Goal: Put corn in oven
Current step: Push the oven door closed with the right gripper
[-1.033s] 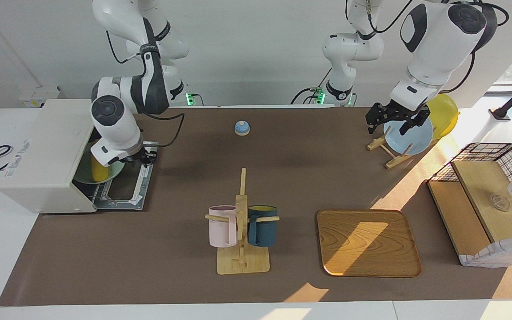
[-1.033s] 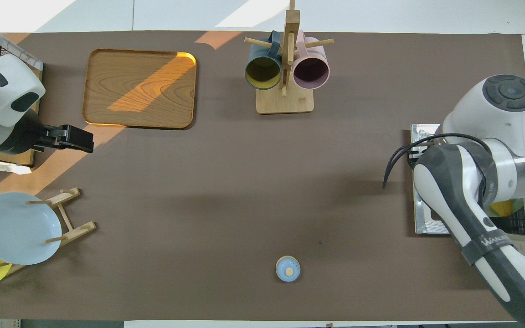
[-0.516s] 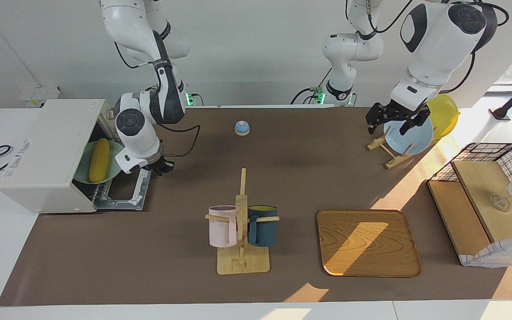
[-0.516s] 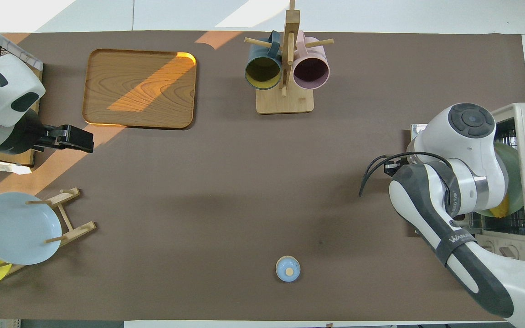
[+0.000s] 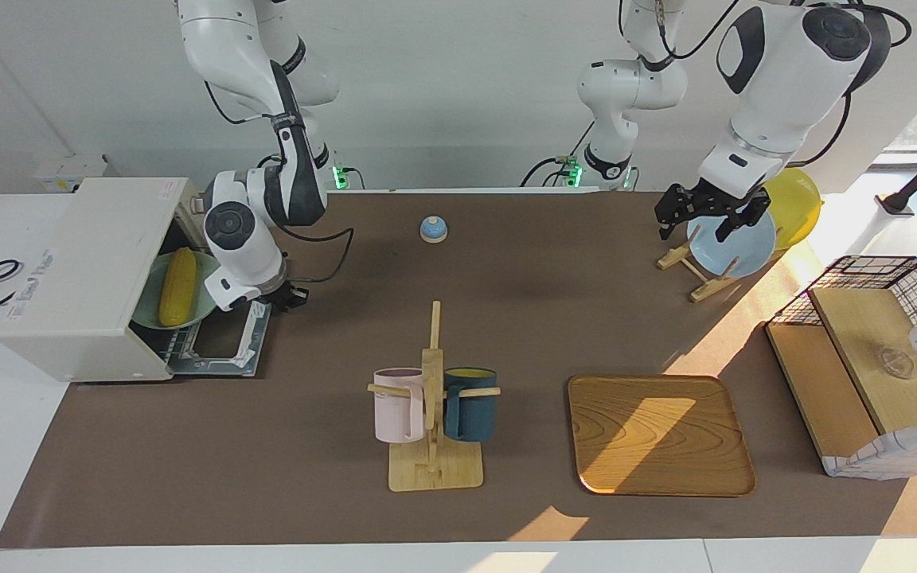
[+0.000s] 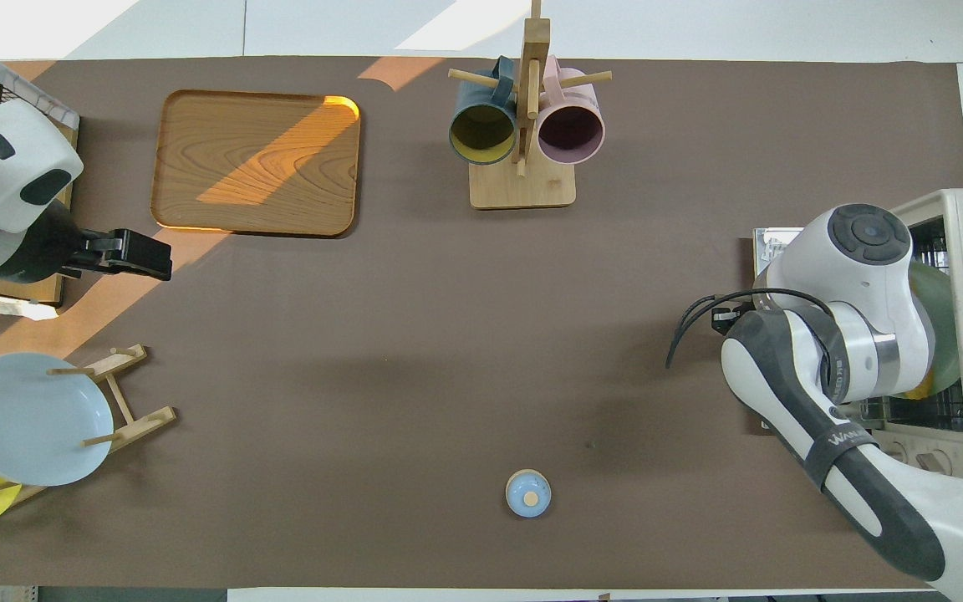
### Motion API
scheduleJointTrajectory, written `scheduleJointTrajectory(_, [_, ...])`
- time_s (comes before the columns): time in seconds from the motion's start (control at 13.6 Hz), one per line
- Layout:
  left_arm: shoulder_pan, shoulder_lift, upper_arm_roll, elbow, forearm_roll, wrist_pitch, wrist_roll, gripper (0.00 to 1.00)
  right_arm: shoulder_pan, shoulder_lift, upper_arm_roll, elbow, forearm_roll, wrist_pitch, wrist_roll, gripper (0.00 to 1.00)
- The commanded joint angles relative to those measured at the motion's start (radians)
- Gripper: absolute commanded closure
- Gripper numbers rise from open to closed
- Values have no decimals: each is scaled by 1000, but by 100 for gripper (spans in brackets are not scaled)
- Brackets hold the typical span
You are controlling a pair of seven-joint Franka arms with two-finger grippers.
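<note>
1. One cob, the corn (image 5: 177, 286), lies on a green plate (image 5: 202, 299) inside the oven (image 5: 84, 274), whose door (image 5: 224, 344) hangs down open.
2. We would draw the right gripper (image 5: 286, 298), jaws clenched on nothing, up from low in front of the door edge, and probably shut the door next; the rack is hard to see.
3. The brown counter (image 5: 331, 493) carries a mug stand (image 5: 434, 414) and a wooden tray (image 5: 659, 435).
4. The left gripper (image 5: 705, 215) waits over the plate rack (image 5: 697, 274), jaws spread.
</note>
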Motion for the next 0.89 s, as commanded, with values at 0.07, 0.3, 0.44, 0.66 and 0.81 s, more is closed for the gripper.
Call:
scheduleJointTrajectory(0.07, [13,-14,-6,-8,-14,11,10,0,-16,-26,4,-29,-80,20,-7,100])
scheduleJointTrajectory(0.3, [13,-14,-6,-8,-14,11,10,0,-47,-27,4,3,-196,-23,-36,100])
scheduleJointTrajectory(0.44, [13,-14,-6,-8,-14,11,10,0,-56,-24,4,78,-204,-112,-105,100])
scheduleJointTrajectory(0.66, [13,-14,-6,-8,-14,11,10,0,-59,-29,1,199,-204,-280,-158,100])
scheduleJointTrajectory(0.81, [13,-14,-6,-8,-14,11,10,0,-69,-32,-5,258,-205,-354,-216,100])
